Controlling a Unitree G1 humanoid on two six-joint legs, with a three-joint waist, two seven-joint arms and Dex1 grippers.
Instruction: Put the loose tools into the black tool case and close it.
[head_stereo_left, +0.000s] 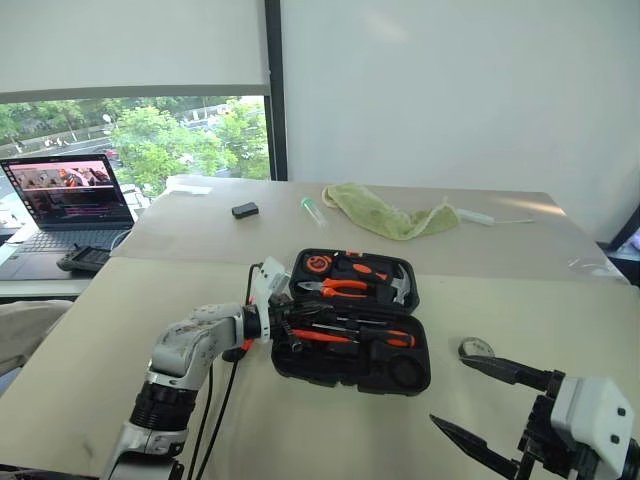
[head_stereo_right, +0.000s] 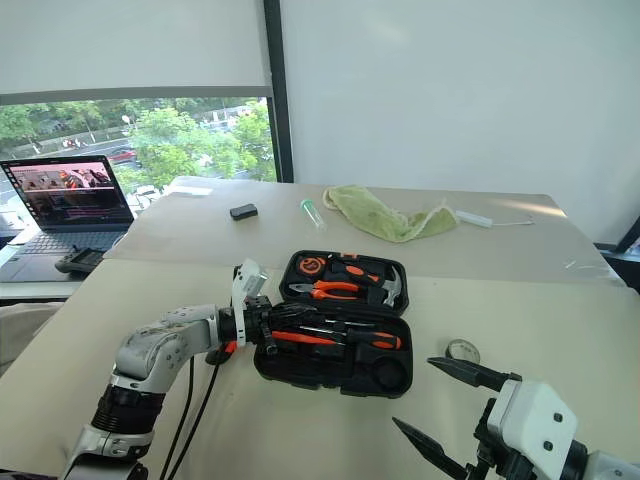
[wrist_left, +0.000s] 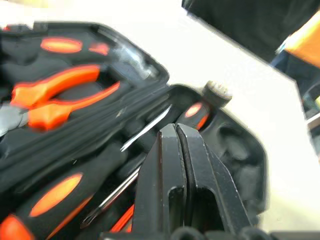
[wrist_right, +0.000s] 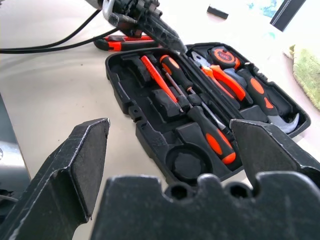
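The black tool case (head_stereo_left: 300, 368) lies open in the middle of the table. Its near half holds two orange-and-black screwdrivers (wrist_right: 214, 137) (wrist_right: 174, 69) and a slim orange tester screwdriver (wrist_right: 156, 76). My left gripper (head_stereo_left: 295, 325) is shut and empty, its tip over the case's left end above the screwdriver handles (wrist_left: 55, 195). The orange-and-black utility knife (wrist_right: 125, 44) lies on the table just left of the case, under my left arm. A small tape roll (head_stereo_left: 476, 349) sits on the table right of the case. My right gripper (head_stereo_left: 447, 390) stands open and empty near the front right.
Orange-handled pliers (head_stereo_left: 340, 288), a hammer (head_stereo_left: 400, 285) and a tape measure (head_stereo_left: 318, 263) fill the case's far half. Farther back are a small black block (head_stereo_left: 245, 210), a clear tube (head_stereo_left: 313, 210) and a green cloth (head_stereo_left: 385, 212). A laptop (head_stereo_left: 70, 195) stands far left. Black cables (head_stereo_left: 215, 400) trail under my left arm.
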